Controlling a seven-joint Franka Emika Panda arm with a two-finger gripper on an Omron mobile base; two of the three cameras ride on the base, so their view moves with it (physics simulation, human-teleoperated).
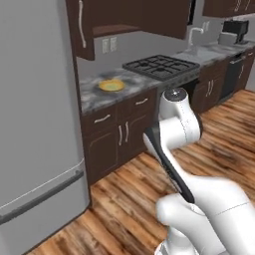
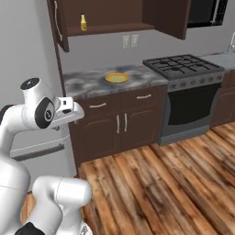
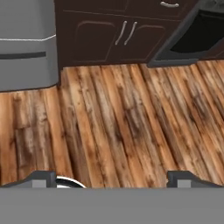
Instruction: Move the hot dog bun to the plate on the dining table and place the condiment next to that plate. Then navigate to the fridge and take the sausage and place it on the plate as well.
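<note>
A white Franka arm rides folded on its mobile base in a rendered kitchen, its gripper [image 3: 111,178] released and carrying nothing, the two dark fingertips [image 3: 41,178] standing wide apart over bare wood-plank floor [image 3: 122,113]; the step in hand looks to be driving, either toward the fridge [image 1: 35,114] that fills the left of the left base view or on to the task's items; neither the hot dog bun, the plate on the dining table nor the sausage can be made out, though a small yellow bottle [image 2: 83,21], possibly the condiment, stands on the shelf of the open upper cabinet [image 2: 108,16]; to do this leg well the base should square up to its target and stop short enough that the arm can unfold, keeping the claw tucked clear of the cabinet doors [image 2: 117,124] and the fridge corner; the surroundings are a grey marbled counter [image 2: 92,82] bearing a yellow dish [image 2: 116,78], a black gas stove [image 2: 182,64] with its oven below to the right, dark wood lower cabinets, and open floor in front.
</note>
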